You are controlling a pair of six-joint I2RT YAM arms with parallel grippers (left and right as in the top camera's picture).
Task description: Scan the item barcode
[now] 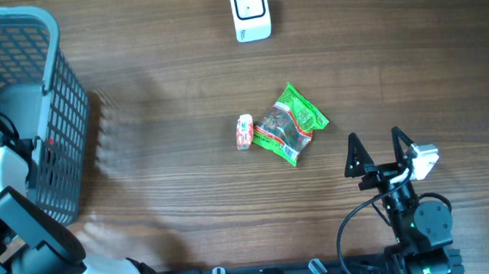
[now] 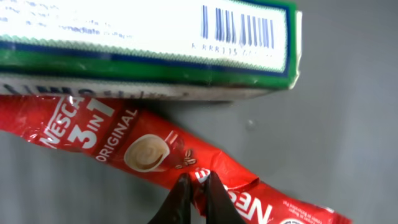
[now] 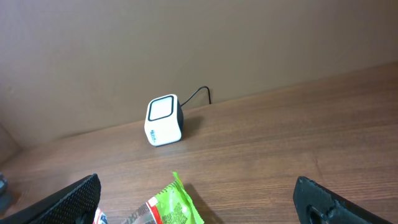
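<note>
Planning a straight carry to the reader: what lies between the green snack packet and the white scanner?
Nothing. Bare wooden table separates the green packet from the scanner, shown clearly in the overhead view.

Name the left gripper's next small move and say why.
Probably open and let go: the left gripper is shut on the red Nescafe sachet, lying against a green-edged box in the basket, while the scanner stands out on the table.
</note>
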